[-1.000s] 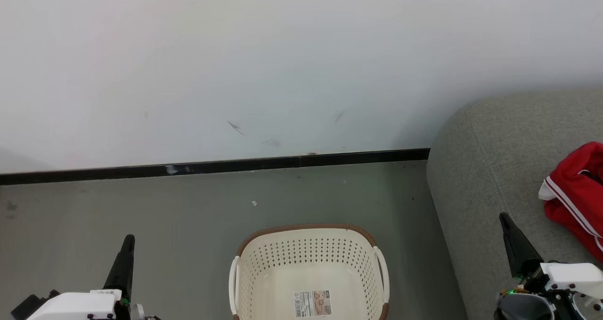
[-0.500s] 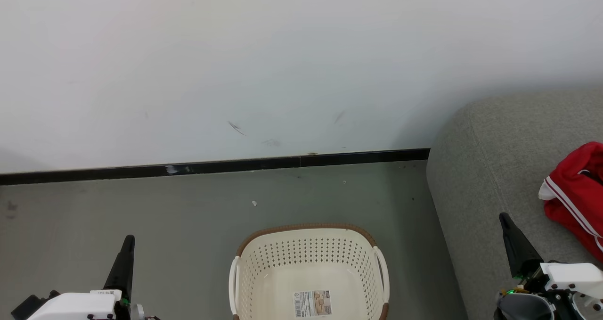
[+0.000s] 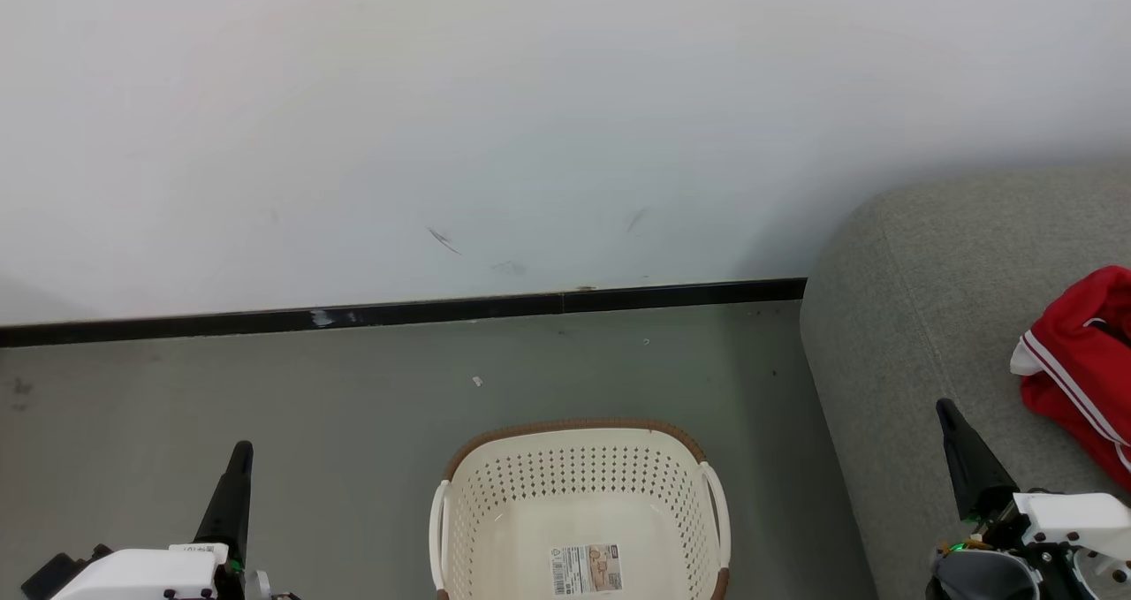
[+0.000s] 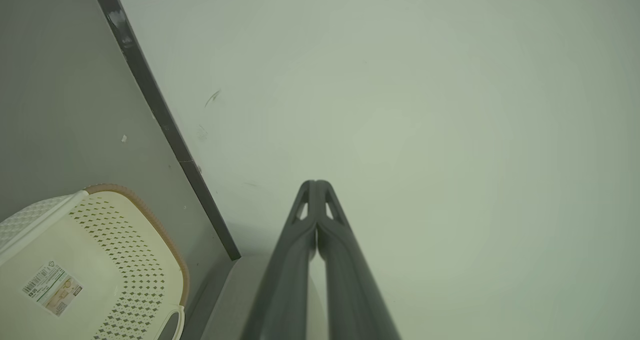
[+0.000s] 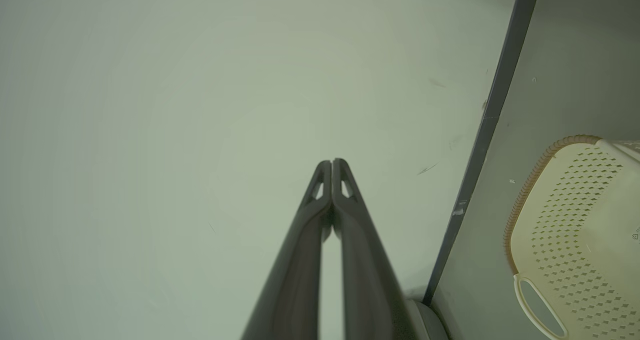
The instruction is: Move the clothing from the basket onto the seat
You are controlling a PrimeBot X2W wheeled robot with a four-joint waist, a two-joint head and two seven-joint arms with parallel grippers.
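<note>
Pale wall (image 3: pixel 442 96) over grey floor (image 3: pixel 265 379); a cream basket (image 3: pixel 574 427) beside a grey seat (image 3: pixel 919 317) that carries red clothing (image 3: pixel 1074 361).

Head view: I see the basket on the floor near the seat's rounded left edge, with just a label sticker (image 3: pixel 586 569) in the part of its bottom that shows. The clothing lies crumpled on the seat, well in from that edge and cut off by the frame. The left gripper (image 3: pixel 240 450) and right gripper (image 3: pixel 947 410) point forward, empty. Left wrist view: the fingers are pressed together tip to tip with nothing between them, facing the wall. Right wrist view: the same closed, empty pinch. I judge the fabric light, limp and a little slippery, so I would pinch a bunched fold or the striped hem and expect it to drape.
</note>
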